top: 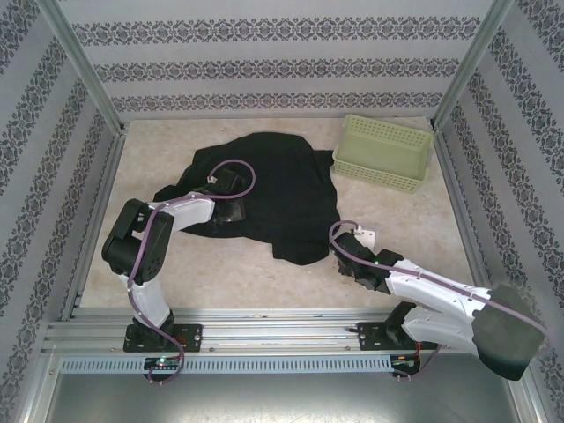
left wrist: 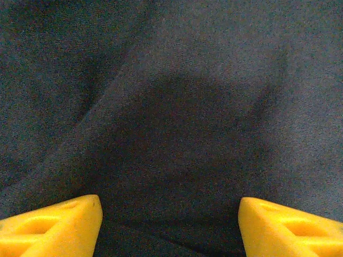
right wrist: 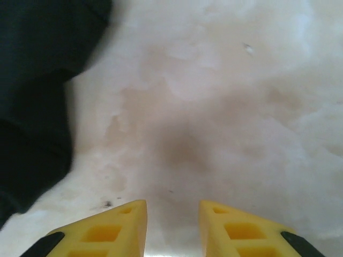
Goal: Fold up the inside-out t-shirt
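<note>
Found the t-shirt (top: 282, 189) crumpled and unfolded, directly under the left gripper (left wrist: 169, 206) and ahead-left of the right gripper (right wrist: 172, 209). Read the left gripper as wide, nothing between the fingers, creased cloth right below the tips. Read the right gripper as narrow but not closed, holding nothing, poised over bare table (right wrist: 225, 107), shirt edge near its left finger but apart from it. Noted the basket (top: 383, 154) well beyond the right gripper, at the shirt's far right edge; could not tell whether touching.

Judged the fold not started. Flagged these risks:
- Closing left on mid-panel cloth: likely to grab both layers or just a ridge, then drag the whole shirt into a heap instead of lifting one edge.
- Closing right where placed: likely to pinch air or scrape the table and miss the edge.
- Approaching with so narrow an opening: likely to push the edge away rather than take it in.
- Pulling cloth toward the far right: likely to catch the basket and shove or tip it.
- Black on black: hard to separate seams, sleeves and layers, so easy to take a wrong corner.
- Pulling unevenly with both grippers: likely to twist the shirt rather than flatten it.
</note>
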